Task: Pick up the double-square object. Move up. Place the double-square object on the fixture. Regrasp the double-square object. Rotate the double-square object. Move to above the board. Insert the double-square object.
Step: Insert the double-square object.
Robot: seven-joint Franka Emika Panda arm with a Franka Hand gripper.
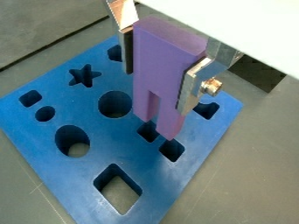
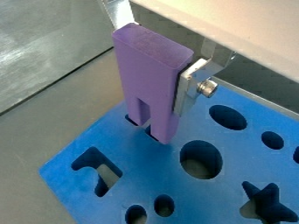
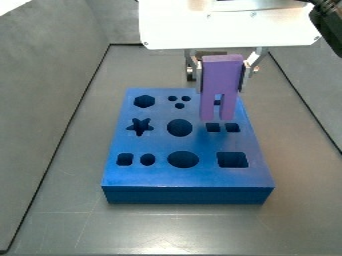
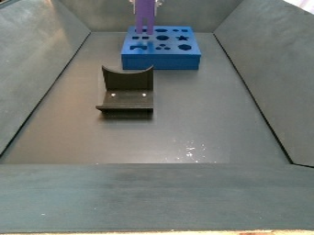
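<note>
My gripper (image 1: pixel 160 66) is shut on the light purple double-square object (image 1: pixel 162 77), holding it upright over the blue board (image 1: pixel 70 171). Its silver fingers (image 1: pixel 195 80) clamp the prism's two sides; this shows in both wrist views (image 2: pixel 149 70). The object's stepped lower end sits at a double-square cutout (image 3: pixel 219 127) near the board's edge, hovering just above it. In a side view the object (image 3: pixel 221 88) stands above the board (image 3: pixel 160 175) under the gripper (image 3: pixel 221 62). The dark fixture (image 4: pixel 125 93) stands on the floor, away from the board (image 4: pixel 166 57).
The board has star (image 1: pixel 82 76), round (image 1: pixel 114 106) and square (image 1: pixel 117 190) cutouts around the object. Sloped grey walls (image 4: pixel 43 83) enclose the floor on both sides.
</note>
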